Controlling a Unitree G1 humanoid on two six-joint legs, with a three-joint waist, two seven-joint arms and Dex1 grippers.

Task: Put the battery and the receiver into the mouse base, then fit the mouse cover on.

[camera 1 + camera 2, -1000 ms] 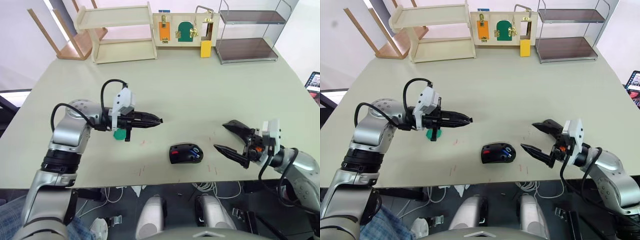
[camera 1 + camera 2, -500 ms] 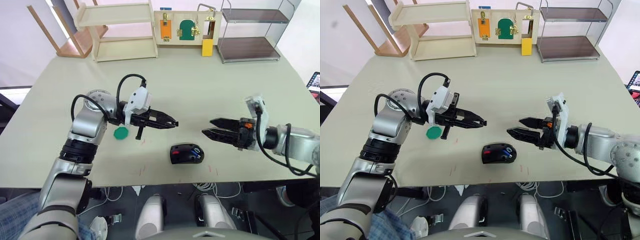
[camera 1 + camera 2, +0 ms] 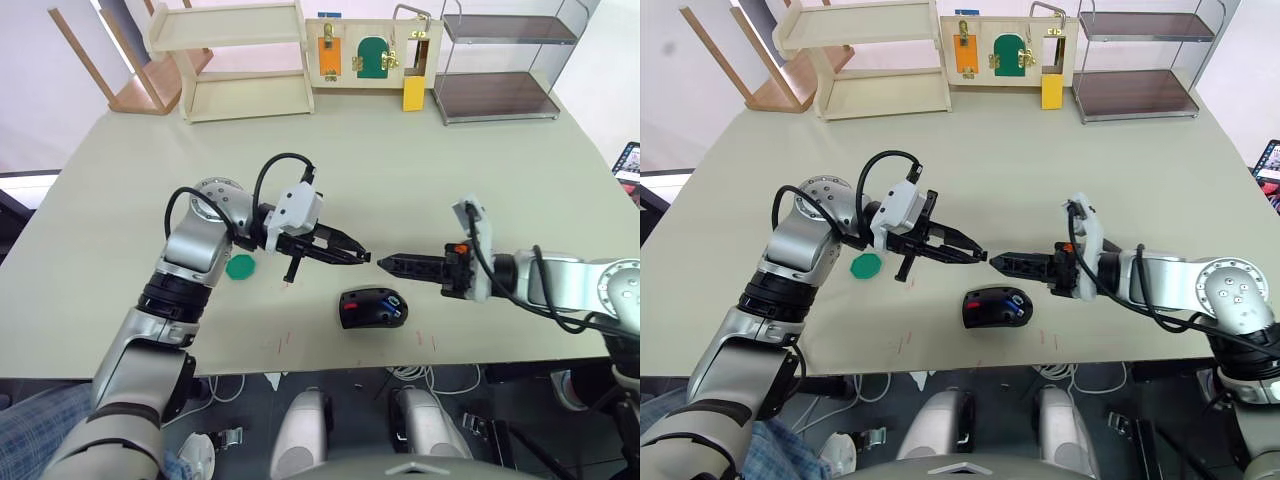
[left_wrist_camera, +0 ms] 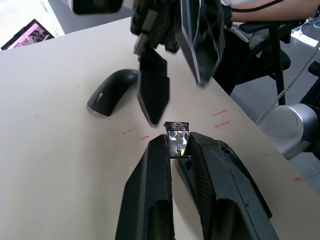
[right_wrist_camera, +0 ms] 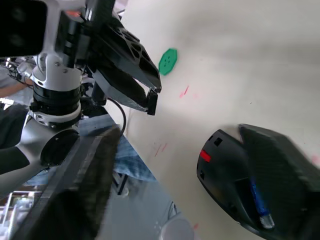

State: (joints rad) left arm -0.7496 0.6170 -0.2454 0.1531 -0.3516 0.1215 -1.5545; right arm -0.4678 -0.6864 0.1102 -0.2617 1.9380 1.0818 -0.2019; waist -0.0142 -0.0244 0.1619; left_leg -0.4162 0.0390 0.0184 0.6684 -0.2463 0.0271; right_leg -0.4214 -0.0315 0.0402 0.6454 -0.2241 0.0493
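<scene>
The mouse base [image 3: 372, 307] lies open-side up near the table's front edge, black with red parts. The blue battery [image 5: 260, 206] sits in its compartment. My left gripper [image 3: 366, 259] hovers just above and behind the base, shut on the receiver [image 4: 176, 134], a small metal plug that sticks out from between the fingers. My right gripper [image 3: 386, 262] points at it from the right, open, and its fingertips [image 4: 154, 117] hang just short of the receiver. The mouse cover lies on the table to the right of the base.
A green disc [image 3: 240, 267] lies on the table left of my left gripper. At the table's far edge stand a wooden shelf [image 3: 240, 60], a latch board [image 3: 370, 55] and a metal rack [image 3: 500, 70]. A tablet [image 3: 628, 165] shows at the right edge.
Both arms have closed in over the table's middle. The left came rightward with the receiver, the right came leftward and turned, and their tips now almost meet above the mouse base.
</scene>
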